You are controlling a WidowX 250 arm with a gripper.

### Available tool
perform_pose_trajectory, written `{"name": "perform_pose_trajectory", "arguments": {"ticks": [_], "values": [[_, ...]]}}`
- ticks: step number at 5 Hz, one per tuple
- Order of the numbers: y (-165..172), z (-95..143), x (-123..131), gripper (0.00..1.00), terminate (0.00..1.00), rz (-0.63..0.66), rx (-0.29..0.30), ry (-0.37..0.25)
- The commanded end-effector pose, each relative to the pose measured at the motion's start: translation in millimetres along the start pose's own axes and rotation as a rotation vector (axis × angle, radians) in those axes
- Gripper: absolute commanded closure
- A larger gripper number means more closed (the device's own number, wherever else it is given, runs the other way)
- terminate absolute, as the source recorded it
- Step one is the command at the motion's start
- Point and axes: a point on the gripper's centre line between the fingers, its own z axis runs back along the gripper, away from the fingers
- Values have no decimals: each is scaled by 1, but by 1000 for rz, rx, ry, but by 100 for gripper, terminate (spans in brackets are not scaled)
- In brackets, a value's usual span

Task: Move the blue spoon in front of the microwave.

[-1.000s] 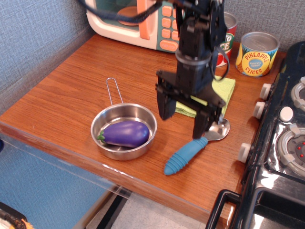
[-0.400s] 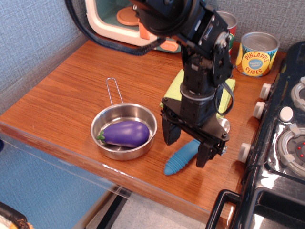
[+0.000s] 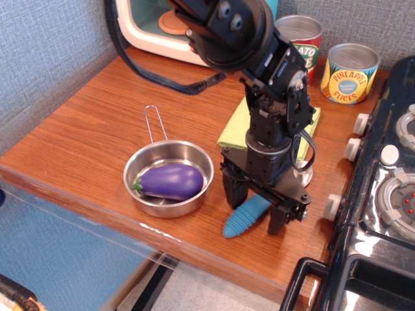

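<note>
Ribbed bright-blue spoon handle point(image 3: 245, 216) and part of the bowl showing

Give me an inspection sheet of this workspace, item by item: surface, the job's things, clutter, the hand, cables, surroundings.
Surface: wooden counter, bare wood along its left side.
Job's things: blue spoon lies near the front edge, handle toward the camera, bowl mostly hidden by the arm; microwave at the back, partly cut off by the frame.
Clutter: steel pan holding a purple eggplant; green cloth; tomato can and pineapple can at the back right.
Hand: hand is down over the spoon with one finger on each side of the handle, jaws open.
Cables: black cable trails over the counter toward the arm.
Surroundings: grey wall behind; toy stove on the right.
</note>
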Motion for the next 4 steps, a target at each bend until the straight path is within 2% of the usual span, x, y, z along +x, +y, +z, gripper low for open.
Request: {"name": "perform_pose_trajectory", "arguments": {"ticks": [1,2,3,4], "values": [[13,-4,7,100,0,44,-9,-18],[13,0,9,100,0,33,-22,-16],[6,15,11,100,0,10,-69,-18],[-9,53,21,100,0,-41,-146,-58]]}}
